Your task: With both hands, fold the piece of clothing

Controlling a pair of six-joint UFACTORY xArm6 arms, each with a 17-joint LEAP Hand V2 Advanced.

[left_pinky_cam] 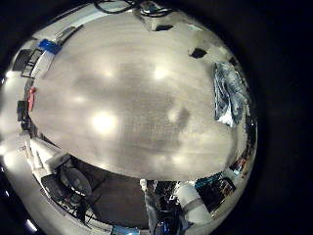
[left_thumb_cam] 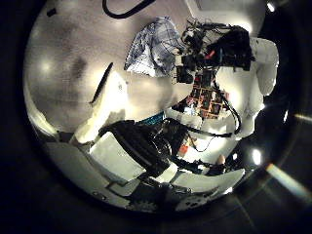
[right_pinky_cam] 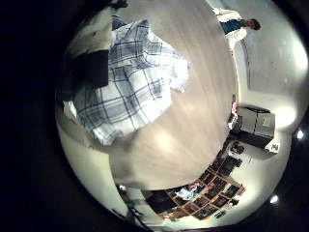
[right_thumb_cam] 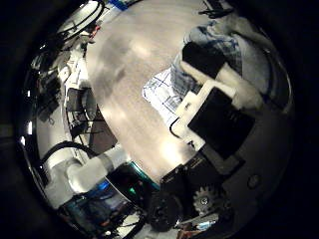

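A checked shirt [right_pinky_cam: 135, 82] lies crumpled on the wooden table [right_pinky_cam: 193, 135] and fills much of the right little finger side palm view, so it is close under my right hand. A finger [right_pinky_cam: 92, 58] of that hand reaches over the shirt's edge. In the right thumb side palm view its fingers [right_thumb_cam: 224, 95] stretch out above the cloth [right_thumb_cam: 164, 90] without pinching it. My left hand is away from the shirt [left_pinky_cam: 231, 95], high over the bare table [left_pinky_cam: 127, 88]. Its thumb side view shows the shirt [left_thumb_cam: 154, 44] with the right hand [left_thumb_cam: 214, 54] beside it, and a relaxed finger [left_thumb_cam: 105, 105] of its own.
Small items lie along the table's far edge [left_pinky_cam: 44, 49]. Chairs and equipment stand on the floor past the table's edge [left_pinky_cam: 73, 181], and shelves [right_pinky_cam: 208, 184] line the room's side.
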